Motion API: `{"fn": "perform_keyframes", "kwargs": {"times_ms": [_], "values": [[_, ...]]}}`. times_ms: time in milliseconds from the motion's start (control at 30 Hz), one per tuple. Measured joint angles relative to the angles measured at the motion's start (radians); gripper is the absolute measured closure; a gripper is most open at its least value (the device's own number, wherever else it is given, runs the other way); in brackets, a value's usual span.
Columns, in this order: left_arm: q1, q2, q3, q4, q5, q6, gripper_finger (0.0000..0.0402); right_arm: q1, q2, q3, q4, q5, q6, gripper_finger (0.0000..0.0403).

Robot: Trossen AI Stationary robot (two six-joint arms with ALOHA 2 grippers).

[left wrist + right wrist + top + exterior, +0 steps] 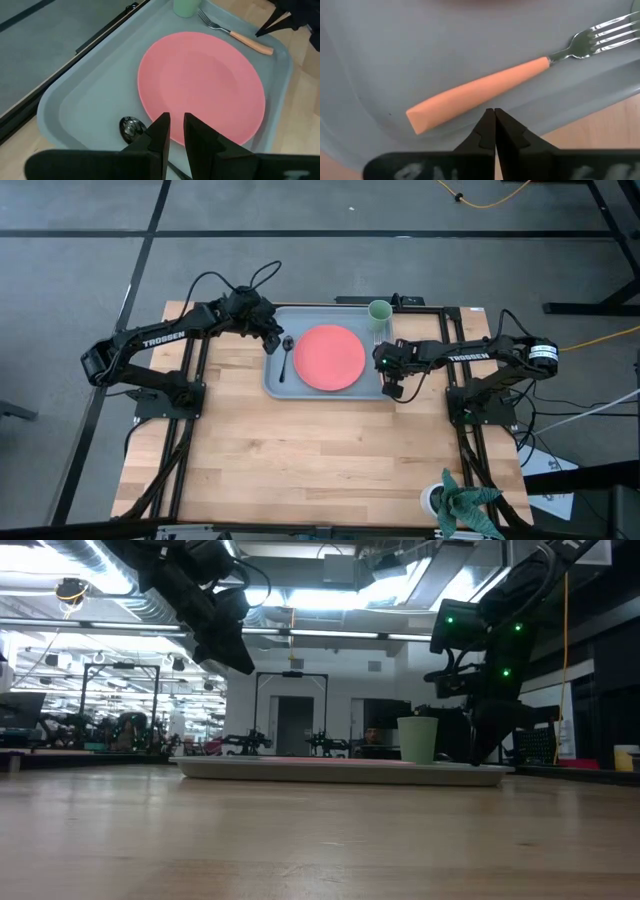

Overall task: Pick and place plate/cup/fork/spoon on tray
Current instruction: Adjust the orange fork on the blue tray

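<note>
The grey-blue tray [275, 380] lies at the table's far middle. On it rest the coral-red plate [330, 357], the pale-green cup [379, 312] at its far right corner, the dark spoon [131, 127] left of the plate, and the orange-handled fork [475, 97] right of the plate. My left gripper [176, 122] hovers over the tray's left side beside the spoon, its fingers a narrow gap apart and empty. My right gripper [494, 112] is shut and empty just over the tray's right rim, beside the fork's handle.
A white pot with a green plant [450, 502] stands at the table's near right corner. Bare wooden tabletop [320, 450] spreads out in front of the tray. The tray's raised rim [60, 95] runs close to both grippers.
</note>
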Motion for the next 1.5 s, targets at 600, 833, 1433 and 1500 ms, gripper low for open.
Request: {"fn": "perform_keyframes", "kwargs": {"times_ms": [600,833,1433,1500], "values": [[0.0,0.0,0.0,-0.008,0.0,0.052,0.0354,0.0,0.019,-0.001,-0.001,0.0,0.007,0.0398],[0.0,0.0,0.0,-0.008,0.001,0.052,0.0354,0.001,0.078,-0.001,0.015,0.0,-0.052,0.0398],[0.0,0.0,0.0,-0.007,0.001,0.05,0.0354,0.001,0.078,0.026,-0.01,-0.079,-0.023,0.0397],[0.0,0.0,0.0,-0.008,0.001,0.05,0.0354,0.004,0.079,0.086,-0.099,-0.079,0.033,0.0397]]}}
